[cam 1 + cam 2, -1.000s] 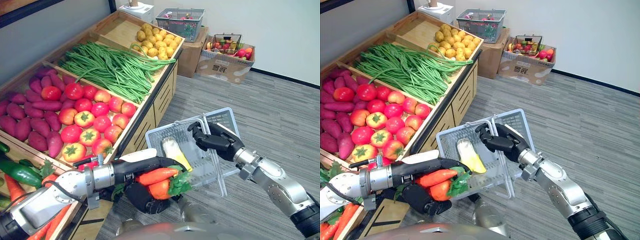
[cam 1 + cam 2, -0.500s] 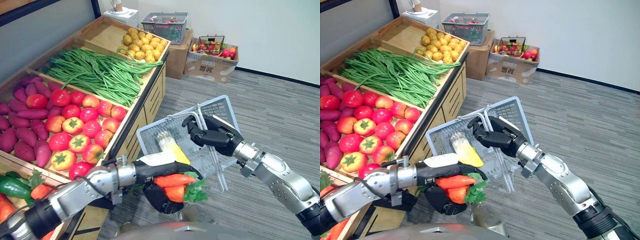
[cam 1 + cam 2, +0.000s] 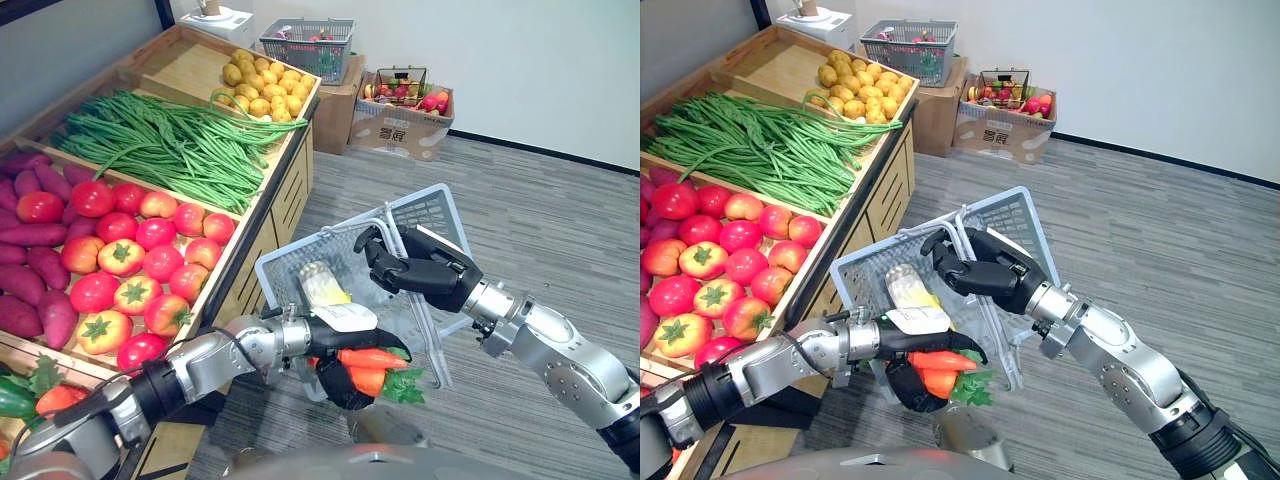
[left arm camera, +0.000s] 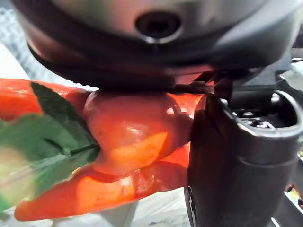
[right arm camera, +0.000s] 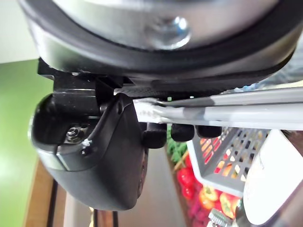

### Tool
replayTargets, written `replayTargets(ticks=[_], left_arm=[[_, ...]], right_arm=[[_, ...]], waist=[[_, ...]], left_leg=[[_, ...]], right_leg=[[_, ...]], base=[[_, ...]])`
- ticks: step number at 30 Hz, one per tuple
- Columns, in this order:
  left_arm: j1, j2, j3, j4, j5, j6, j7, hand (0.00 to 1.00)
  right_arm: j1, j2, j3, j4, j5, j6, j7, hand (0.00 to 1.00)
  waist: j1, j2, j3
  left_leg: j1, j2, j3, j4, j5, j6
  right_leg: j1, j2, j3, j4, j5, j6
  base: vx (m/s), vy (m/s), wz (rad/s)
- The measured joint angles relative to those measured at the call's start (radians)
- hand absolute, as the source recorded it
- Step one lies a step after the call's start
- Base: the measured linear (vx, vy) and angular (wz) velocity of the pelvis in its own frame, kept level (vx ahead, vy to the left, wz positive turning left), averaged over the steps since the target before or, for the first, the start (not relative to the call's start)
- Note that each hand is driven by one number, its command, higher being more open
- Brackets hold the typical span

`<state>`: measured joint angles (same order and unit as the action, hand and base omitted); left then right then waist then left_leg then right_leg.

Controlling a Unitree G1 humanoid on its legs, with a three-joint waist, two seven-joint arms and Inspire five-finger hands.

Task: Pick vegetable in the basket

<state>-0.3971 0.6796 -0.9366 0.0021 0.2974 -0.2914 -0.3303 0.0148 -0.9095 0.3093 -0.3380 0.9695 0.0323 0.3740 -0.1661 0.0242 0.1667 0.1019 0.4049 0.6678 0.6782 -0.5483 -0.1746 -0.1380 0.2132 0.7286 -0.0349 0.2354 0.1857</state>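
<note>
Left eye view: left hand (image 3: 333, 378) fingers curled round carrots (image 3: 374, 358), basket (image 3: 283, 280) just beyond fingertips; right hand (image 3: 420, 272) fingers clamp handle (image 3: 433, 335), seemingly tilting basket to receive.

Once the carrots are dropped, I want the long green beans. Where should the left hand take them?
Take a bunch of beans across the middle, with the left hand coming straight down and closing across the strands. They lie flat, long and side by side, so an end grip would likely pull out only a few.
</note>
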Motion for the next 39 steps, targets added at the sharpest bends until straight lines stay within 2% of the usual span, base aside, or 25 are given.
replayTargets(ticks=[8, 15, 20, 24, 25, 29, 39], left_arm=[[-0.099, -0.026, 0.000, 0.028, 0.123, -0.036, 0.083, 0.00], [-0.129, -0.032, -0.002, 0.029, 0.263, -0.065, 0.160, 0.00], [-0.157, -0.018, -0.040, 0.030, 0.343, -0.084, 0.187, 0.00], [-0.157, -0.004, -0.087, 0.031, 0.383, -0.099, 0.191, 0.00], [-0.157, 0.001, -0.107, 0.031, 0.383, -0.103, 0.191, 1.00], [-0.152, 0.008, -0.174, 0.049, 0.418, -0.126, 0.150, 1.00], [-0.152, 0.008, -0.173, 0.039, 0.415, -0.123, 0.123, 1.00]], right_arm=[[0.001, -0.041, 0.001, -0.034, 0.027, 0.000, 0.009, 0.00], [0.001, -0.045, 0.001, -0.034, 0.029, 0.000, 0.009, 0.00], [0.001, -0.106, 0.007, -0.034, 0.029, 0.000, 0.007, 0.00], [0.001, -0.117, 0.016, -0.034, 0.029, 0.000, 0.007, 0.00], [0.001, -0.117, 0.016, -0.034, 0.029, 0.000, 0.007, 0.00], [0.001, -0.117, 0.016, -0.034, 0.029, 0.000, 0.006, 0.00], [0.000, -0.116, 0.017, -0.033, 0.027, 0.004, 0.008, 0.00]], waist=[[0.001, -0.002, 0.004], [0.002, -0.001, 0.006], [0.001, 0.001, 0.010], [-0.001, 0.002, 0.011], [-0.001, 0.002, 0.011], [-0.003, 0.002, 0.011], [-0.003, 0.004, 0.012]], left_leg=[[-0.003, 0.000, -0.006, -0.003, 0.000, 0.000], [-0.005, -0.005, -0.009, -0.007, 0.002, 0.002], [-0.007, -0.013, -0.009, -0.016, 0.006, 0.005], [-0.010, -0.013, -0.004, -0.017, 0.006, 0.004], [-0.011, -0.013, -0.003, -0.017, 0.006, 0.004], [-0.012, -0.013, -0.001, -0.017, 0.006, 0.004], [-0.018, -0.012, -0.004, -0.017, 0.006, 0.004]], right_leg=[[0.000, -0.002, -0.006, 0.000, 0.000, 0.000], [-0.001, -0.006, -0.008, 0.000, 0.000, 0.000], [-0.004, -0.013, -0.010, -0.003, -0.001, -0.001], [-0.011, -0.012, -0.009, -0.003, -0.001, -0.001], [-0.012, -0.012, -0.009, -0.003, -0.001, -0.001], [-0.015, -0.011, -0.008, -0.003, -0.001, -0.001], [-0.018, -0.010, -0.009, -0.003, -0.001, -0.001]], base=[[0.06, 0.082, 0.02], [0.04, 0.051, 0.01], [0.00, 0.000, 0.02], [0.00, 0.000, -0.03], [0.00, 0.000, -0.03], [0.00, 0.000, -0.01], [0.00, 0.000, 0.00]])
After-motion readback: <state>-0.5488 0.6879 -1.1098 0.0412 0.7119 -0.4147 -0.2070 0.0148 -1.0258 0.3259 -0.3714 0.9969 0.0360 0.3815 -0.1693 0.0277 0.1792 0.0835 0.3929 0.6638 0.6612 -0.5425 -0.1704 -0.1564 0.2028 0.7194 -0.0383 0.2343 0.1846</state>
